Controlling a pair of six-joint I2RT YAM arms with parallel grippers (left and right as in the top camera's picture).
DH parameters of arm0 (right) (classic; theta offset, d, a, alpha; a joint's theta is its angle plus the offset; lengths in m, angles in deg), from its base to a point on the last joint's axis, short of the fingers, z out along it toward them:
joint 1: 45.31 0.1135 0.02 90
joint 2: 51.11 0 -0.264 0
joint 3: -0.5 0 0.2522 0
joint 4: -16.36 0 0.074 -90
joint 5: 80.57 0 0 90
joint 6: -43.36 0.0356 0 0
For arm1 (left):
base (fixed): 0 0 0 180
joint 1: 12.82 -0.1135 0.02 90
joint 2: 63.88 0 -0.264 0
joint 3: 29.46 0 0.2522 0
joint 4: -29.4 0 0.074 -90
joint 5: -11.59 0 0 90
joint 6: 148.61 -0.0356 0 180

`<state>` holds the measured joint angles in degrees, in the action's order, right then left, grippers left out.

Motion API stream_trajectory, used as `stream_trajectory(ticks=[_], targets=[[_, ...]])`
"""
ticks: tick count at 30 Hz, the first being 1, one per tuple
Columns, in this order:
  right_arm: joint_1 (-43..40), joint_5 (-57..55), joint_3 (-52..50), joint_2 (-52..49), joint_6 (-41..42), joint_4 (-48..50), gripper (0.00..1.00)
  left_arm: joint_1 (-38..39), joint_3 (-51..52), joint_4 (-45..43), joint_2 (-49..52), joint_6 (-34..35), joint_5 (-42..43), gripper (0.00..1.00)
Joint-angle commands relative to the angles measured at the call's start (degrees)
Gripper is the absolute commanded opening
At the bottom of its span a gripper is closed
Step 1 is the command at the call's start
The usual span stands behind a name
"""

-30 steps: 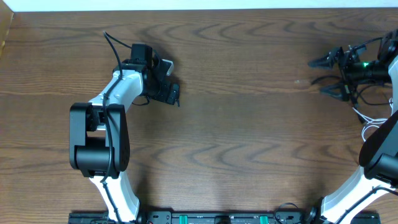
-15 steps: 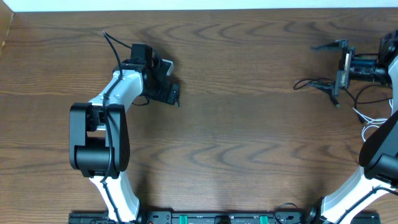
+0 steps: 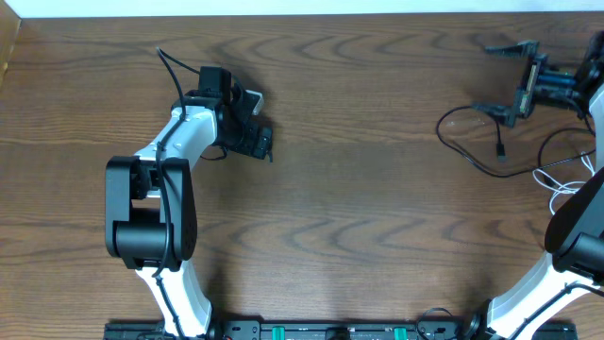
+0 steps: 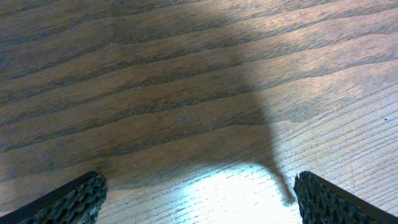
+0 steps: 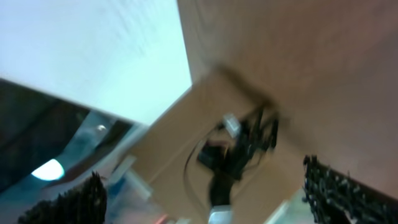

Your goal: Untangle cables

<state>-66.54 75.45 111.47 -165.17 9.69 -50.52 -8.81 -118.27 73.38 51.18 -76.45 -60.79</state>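
Apparently raising wide-open, empty right claw away from black cord point(image 3: 499, 142) on table; left claw point(image 4: 199, 198) parked wide, empty.

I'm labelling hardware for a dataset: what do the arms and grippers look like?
Left arm and right arm: white links, black joints; a black cable on the left one. Left gripper and right gripper: black, two fingers, textured pads.

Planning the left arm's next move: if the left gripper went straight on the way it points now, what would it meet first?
Probably the bare brown wooden tabletop: the left gripper looks down on wood grain alone, with nothing else between its open fingers. How far off is unclear.
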Motion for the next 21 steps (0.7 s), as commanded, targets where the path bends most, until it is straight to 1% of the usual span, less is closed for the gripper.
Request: stream_trajectory(ticks=[1,4,5,7,9,11,13,15,17,21], targets=[[1.22,-7.15,0.04,1.44,-12.13,2.08,0.99,-0.07,-0.17,0.59,-0.72,0.57,-0.13,0.97],[3.37,-12.96,0.04,1.44,-19.78,-0.13,0.99,-0.07,-0.17,0.37,-0.72,0.57,-0.13,0.98],[5.53,-16.59,0.04,1.44,-24.94,-0.26,0.99,-0.07,-0.17,0.11,-0.72,0.57,-0.13,0.98],[8.83,-19.82,0.04,1.44,-30.8,-0.15,0.99,-0.07,-0.17,-0.28,-0.72,0.57,-0.13,0.98],[12.07,-24.02,0.04,1.44,-34.67,0.15,0.99,-0.07,-0.17,-0.5,-0.72,0.57,-0.13,0.98],[16.09,-32.28,0.04,1.44,-37.16,0.44,0.99,-0.07,-0.17,-0.52,-0.72,0.57,-0.13,0.97],[19.28,-41.99,0.04,1.44,-37.53,0.2,0.99,-0.07,-0.17,-0.5,-0.72,0.57,-0.13,0.98],[22.75,-49.05,0.04,1.44,-40.11,0.2,0.99,-0.07,-0.17,-0.52,-0.72,0.55,-0.13,0.98],[26.34,-53.2,0.04,1.44,-43.54,0.17,0.99,-0.07,-0.17,-0.74,-0.72,0.55,-0.13,0.98],[30.27,-61.96,-0.04,1.44,-42.47,-0.57,0.99,-0.07,-0.17,-0.81,-0.72,0.57,-0.13,0.98]])
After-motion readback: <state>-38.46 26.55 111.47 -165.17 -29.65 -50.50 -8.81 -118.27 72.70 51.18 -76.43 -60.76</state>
